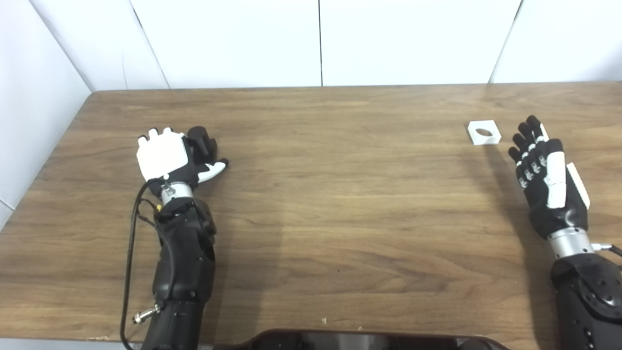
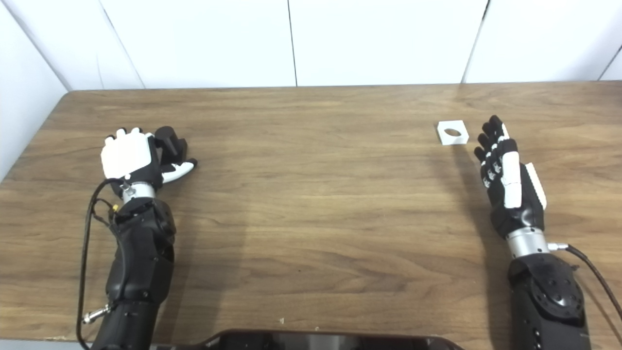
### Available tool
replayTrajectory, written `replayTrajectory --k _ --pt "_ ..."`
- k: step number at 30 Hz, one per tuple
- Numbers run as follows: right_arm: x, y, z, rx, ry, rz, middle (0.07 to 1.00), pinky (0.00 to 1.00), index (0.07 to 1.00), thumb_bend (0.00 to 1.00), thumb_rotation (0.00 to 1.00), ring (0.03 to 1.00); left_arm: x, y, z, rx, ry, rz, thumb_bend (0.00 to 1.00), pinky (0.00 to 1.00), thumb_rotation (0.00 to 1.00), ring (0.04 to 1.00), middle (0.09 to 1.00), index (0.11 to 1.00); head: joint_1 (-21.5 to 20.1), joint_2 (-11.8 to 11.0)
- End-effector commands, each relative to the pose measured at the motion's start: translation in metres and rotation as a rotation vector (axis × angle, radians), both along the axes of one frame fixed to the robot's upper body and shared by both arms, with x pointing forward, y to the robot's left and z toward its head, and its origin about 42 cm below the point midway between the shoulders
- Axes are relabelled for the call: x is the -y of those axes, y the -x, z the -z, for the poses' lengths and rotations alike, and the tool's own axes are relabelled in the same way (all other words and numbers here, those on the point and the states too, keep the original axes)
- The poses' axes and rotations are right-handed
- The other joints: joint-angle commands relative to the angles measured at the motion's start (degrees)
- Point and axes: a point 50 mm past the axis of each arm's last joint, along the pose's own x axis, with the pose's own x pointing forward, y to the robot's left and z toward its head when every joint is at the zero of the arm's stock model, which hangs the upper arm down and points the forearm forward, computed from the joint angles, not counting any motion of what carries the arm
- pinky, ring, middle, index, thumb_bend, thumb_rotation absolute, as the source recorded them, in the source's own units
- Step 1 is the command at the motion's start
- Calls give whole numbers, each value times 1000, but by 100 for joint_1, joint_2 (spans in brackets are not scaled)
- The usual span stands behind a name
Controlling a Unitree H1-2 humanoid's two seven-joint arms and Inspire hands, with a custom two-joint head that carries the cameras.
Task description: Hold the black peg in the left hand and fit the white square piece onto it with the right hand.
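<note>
Wooden table [image 1: 320, 194] carries everything. Far to the left of the white square piece [image 1: 484, 132], the left hand [image 1: 167, 155] is open beside the black peg [image 1: 199, 138], which stands upright. Just right of that piece, lying flat with its round hole up, the right hand [image 1: 546, 170] hovers, fingers extended and empty.

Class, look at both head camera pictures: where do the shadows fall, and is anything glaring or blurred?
Left eye view: soft shadows lie right of the left hand and left of the right hand; the white square piece stays crisp. Right eye view: same shadows, the black peg slightly soft, no glare on the table.
</note>
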Motion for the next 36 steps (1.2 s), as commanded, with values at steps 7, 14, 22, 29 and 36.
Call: replayTrajectory --k 7,14,22,29,36 --pt "0 15 30 -74 -26 2 1000 1000 1000 566 1000 1000 -4 -7 -11 27 -26 -11 685 1000 373 1000 944 668 33 14" --pt "1 12 29 -73 -36 6 1000 1000 1000 566 1000 1000 -5 -6 -15 41 7 -10 634 1000 276 1000 956 652 50 31" --pt "1 10 27 -73 -40 1 1000 1000 1000 554 1000 1000 -6 -4 -15 57 33 0 628 1000 176 1000 958 631 47 26" --pt "1 11 27 -73 -35 2 1000 1000 1000 550 1000 1000 -7 -2 -16 61 43 5 624 1000 145 1000 961 613 37 28" --pt "2 12 27 -69 -41 3 1000 1000 1000 560 1000 1000 -7 -2 -15 79 64 7 633 1000 106 1000 964 572 25 35"
